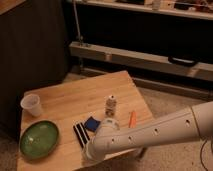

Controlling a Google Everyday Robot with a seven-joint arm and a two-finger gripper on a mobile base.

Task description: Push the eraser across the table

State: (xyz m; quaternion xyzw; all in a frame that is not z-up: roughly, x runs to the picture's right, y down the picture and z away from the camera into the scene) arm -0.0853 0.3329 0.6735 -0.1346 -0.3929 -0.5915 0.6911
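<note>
The eraser (81, 135), a flat black block with pale stripes, lies on the wooden table (75, 100) near its front edge, right of the green plate. My white arm (150, 132) reaches in from the right, and its rounded end (98, 145) sits just right of the eraser at the table's front. My gripper is hidden behind or below that arm end. I cannot tell whether anything touches the eraser.
A blue squarish pad (91, 123) lies just behind the eraser. A small bottle (110, 105) stands mid-table with an orange stick (132, 119) to its right. A white cup (31, 105) and a green plate (39, 139) are at the left.
</note>
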